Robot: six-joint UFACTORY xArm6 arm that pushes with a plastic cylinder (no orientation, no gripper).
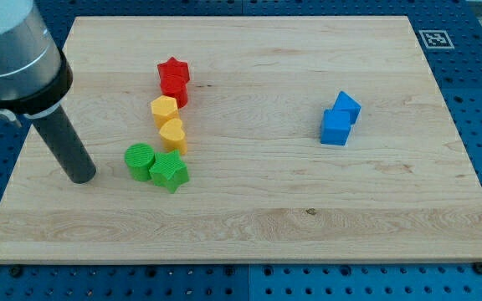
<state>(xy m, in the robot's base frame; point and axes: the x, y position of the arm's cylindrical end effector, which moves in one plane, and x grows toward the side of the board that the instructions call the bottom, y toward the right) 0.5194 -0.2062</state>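
Green star (169, 171), tool (82, 177) apart.

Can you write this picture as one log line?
my tip: left of green cylinder, apart | green star beside | blue blocks: right

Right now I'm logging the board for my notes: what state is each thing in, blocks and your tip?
My tip: on the board, at the view's left, touching no block; nearest the green cylinder.
Green cylinder: upright, touching the green star.
Green star: flat, below the yellow blocks.
Two yellow blocks: touching, shapes unclear.
Red star: against a red block in front of it.
Two blue blocks: touching, apart at the view's right.
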